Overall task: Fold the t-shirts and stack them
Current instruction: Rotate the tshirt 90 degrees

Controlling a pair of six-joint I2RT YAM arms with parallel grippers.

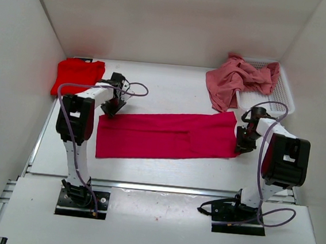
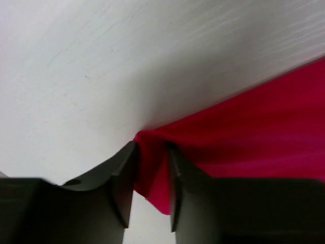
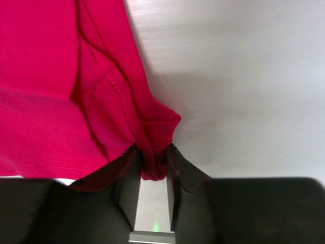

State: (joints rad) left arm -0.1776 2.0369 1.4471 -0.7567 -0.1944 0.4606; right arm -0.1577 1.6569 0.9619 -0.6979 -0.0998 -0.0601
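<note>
Two grips on one cloth: the left gripper (image 2: 151, 152) and the right gripper (image 3: 152, 158) each pinch an opposite end of the crimson-magenta shirt (image 1: 167, 135), which lies stretched left-to-right between them, just near-left of the white basket (image 1: 280, 101).

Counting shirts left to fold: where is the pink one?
Top view, far right: the pink shirt lies crumpled partly over the basket, beyond the crimson shirt.

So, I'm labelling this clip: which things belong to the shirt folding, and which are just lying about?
Job:
crimson shirt, pinched at its ends by the left gripper and right gripper
red shirt, far left
salmon pink shirt, crumpled, far right

Lying about:
white mesh basket, partly under the pink shirt
</note>
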